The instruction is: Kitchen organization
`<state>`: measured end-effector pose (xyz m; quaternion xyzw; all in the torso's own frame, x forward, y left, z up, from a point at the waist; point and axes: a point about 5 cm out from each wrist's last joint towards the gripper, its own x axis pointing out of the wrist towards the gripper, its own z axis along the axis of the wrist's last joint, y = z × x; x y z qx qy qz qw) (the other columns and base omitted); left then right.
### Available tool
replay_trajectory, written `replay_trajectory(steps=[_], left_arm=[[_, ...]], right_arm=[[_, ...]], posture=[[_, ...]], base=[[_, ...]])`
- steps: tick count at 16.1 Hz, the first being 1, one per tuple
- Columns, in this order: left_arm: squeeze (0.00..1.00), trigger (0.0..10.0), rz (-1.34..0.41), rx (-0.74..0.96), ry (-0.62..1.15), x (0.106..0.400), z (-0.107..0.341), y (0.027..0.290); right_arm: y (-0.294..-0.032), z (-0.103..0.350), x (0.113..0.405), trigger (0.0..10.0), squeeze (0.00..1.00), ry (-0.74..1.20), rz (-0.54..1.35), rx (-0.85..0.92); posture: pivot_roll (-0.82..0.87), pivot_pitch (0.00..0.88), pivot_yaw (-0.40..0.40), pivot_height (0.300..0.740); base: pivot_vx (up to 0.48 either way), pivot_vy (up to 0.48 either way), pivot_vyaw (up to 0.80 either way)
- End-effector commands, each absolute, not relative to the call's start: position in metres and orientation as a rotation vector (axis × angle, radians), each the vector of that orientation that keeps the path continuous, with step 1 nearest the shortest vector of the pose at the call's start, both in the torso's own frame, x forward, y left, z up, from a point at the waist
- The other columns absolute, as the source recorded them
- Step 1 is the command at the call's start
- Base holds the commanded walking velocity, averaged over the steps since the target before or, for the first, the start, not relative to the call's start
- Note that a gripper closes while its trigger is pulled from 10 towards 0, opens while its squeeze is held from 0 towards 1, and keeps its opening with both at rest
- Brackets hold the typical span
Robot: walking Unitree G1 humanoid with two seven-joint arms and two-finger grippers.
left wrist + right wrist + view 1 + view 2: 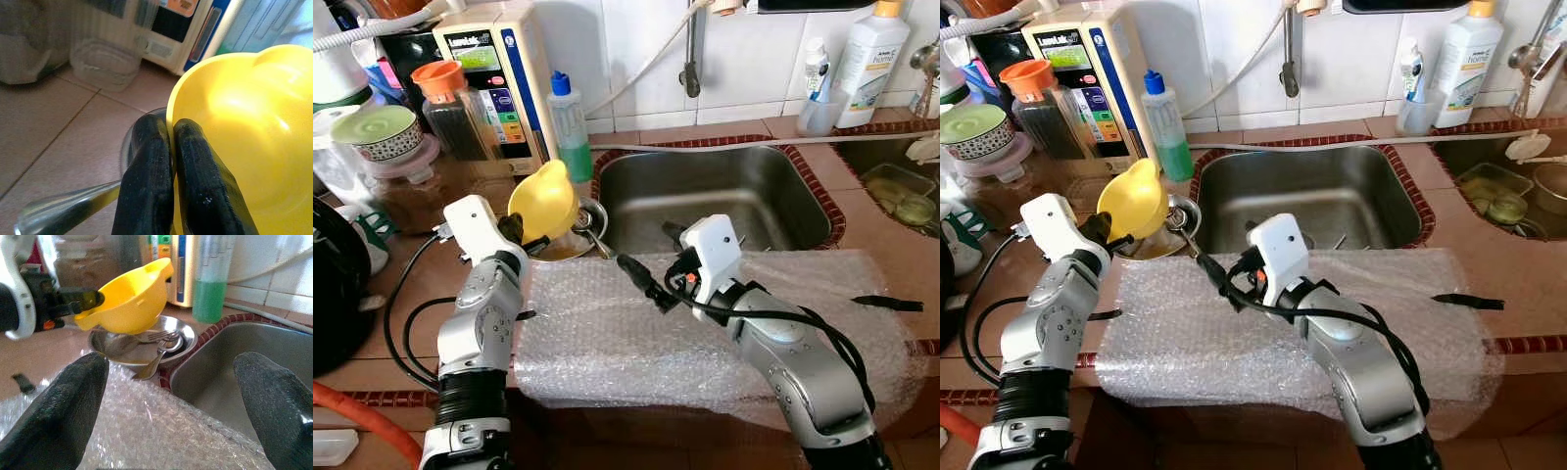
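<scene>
A yellow plastic bowl point(543, 201) hangs tilted over a steel bowl point(182, 331) that holds forks and a spoon point(157, 346), left of the sink point(705, 196). My left gripper point(171, 125) is shut on the yellow bowl's rim, one finger inside and one outside. A sheet of bubble wrap point(607, 333) covers the counter in front of the sink. My right gripper point(171, 367) is open just above the sheet's far edge, pointing toward the two bowls, with nothing between its fingers.
Behind the bowl stand a white and blue water machine point(499, 69), a green soap bottle point(570, 127) and an orange-lidded jar point(455, 108). A second basin point(901, 196) with dishes lies at the right. A black strip point(886, 304) lies on the wrap's right end.
</scene>
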<state>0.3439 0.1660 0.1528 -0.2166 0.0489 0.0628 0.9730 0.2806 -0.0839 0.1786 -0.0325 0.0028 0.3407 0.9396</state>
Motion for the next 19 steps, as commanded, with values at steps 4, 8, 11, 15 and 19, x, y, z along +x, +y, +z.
replay_trajectory(steps=[4,8,11,15,19], left_arm=[[0.0,1.2,0.134,-0.329,-0.109,0.34,0.184,0.169],[0.0,0.6,0.093,-0.082,-0.263,0.331,0.203,0.159],[0.0,3.1,0.006,0.138,-0.364,0.322,0.206,0.138],[0.0,2.2,-0.204,0.124,-0.41,0.306,0.197,0.119],[0.0,3.3,-0.289,0.191,-0.434,0.3,0.194,0.108]], right_arm=[[-0.085,0.197,0.289,10.0,0.0,-0.057,0.667,0.038],[-0.086,0.2,0.291,10.0,0.0,-0.059,0.663,0.102],[-0.087,0.205,0.293,10.0,0.0,-0.054,0.647,0.216],[-0.094,0.212,0.304,10.0,0.0,-0.056,0.578,0.354],[-0.093,0.212,0.312,10.0,0.0,-0.043,0.539,0.376]], posture=[[-0.29,0.035,0.144,0.74],[-0.28,0.032,0.141,0.74],[-0.29,0.033,0.142,0.74],[-0.29,0.037,0.14,0.74],[-0.28,0.041,0.143,0.74]], base=[[0.0,0.0,0.0],[0.0,0.0,0.0],[0.0,0.0,0.0],[0.0,0.0,0.0],[0.0,0.0,0.0]])
